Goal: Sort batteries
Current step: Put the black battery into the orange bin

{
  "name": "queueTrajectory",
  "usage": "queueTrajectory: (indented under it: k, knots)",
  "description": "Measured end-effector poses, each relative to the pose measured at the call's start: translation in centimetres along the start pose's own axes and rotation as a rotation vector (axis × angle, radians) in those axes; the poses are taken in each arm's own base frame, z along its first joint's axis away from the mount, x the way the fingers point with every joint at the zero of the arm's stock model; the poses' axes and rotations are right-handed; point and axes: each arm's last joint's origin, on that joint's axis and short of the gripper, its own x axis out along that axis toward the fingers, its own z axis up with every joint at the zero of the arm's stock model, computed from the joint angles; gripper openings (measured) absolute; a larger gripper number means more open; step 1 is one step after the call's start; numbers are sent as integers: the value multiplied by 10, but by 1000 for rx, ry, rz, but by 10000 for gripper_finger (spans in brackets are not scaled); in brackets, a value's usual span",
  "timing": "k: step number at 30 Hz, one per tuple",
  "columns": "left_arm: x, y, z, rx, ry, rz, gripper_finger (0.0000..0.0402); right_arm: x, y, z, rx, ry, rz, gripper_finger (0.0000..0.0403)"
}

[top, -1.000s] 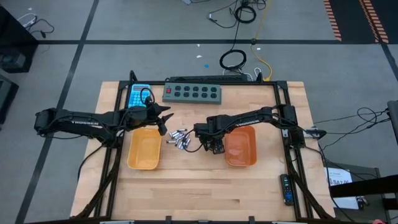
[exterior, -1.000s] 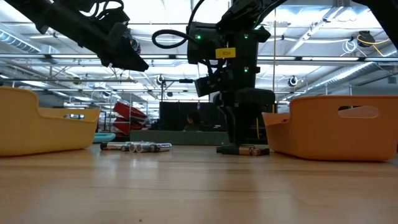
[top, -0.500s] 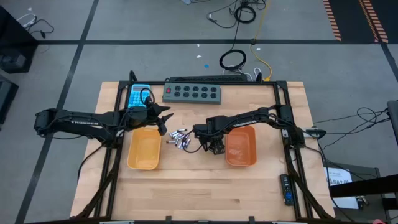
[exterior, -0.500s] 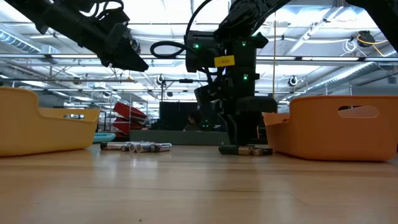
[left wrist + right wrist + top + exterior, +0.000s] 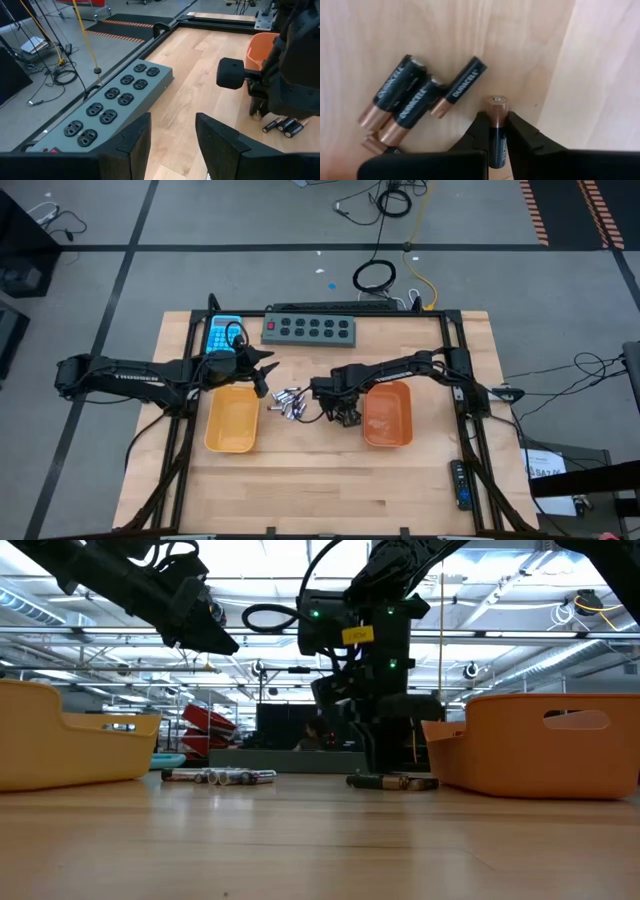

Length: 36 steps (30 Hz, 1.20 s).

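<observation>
Since a second earlier the right claw (image 5: 496, 131) had shifted slightly left, clamped on one battery (image 5: 496, 125) just beside the orange tray (image 5: 388, 416), near loose batteries (image 5: 287, 402); left claw (image 5: 172, 142) waited apart above bare surface (image 5: 210, 65).

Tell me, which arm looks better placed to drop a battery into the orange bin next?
The right one. Its gripper is already shut on a dark battery just beside the orange bin. The left gripper hangs open and empty near the power strip.
</observation>
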Motion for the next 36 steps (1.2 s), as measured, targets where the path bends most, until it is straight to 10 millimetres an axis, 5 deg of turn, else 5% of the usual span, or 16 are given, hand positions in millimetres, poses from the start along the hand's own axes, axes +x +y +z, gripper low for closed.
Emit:
queueTrajectory:
  k: [6, 10, 17, 22, 29, 32, 36]
  knots:
    - [0, 0, 0, -1, -1, 3, 166, -18, -5, -3, 18, -14, -130, 20]
    - [0, 1, 0, -2, -3, 30, 166, -70, -10, -16, 101, -59, -272, 20]
    - [0, 1, 0, -5, -4, 50, 166, -137, 22, -57, 277, -138, -252, 20]
    - [0, 0, 0, -8, 1, 12, 166, -126, 47, -85, 313, -100, -180, 46]
    - [0, -1, 0, -34, 4, -48, 166, -106, 58, -105, 381, -26, -127, 216]
    - [0, -1, 0, -55, 3, -51, 166, -123, 55, -95, 410, -91, -105, 258]
    - [0, -2, 0, -57, 3, -52, 166, -146, 51, -58, 392, -313, -65, 261]
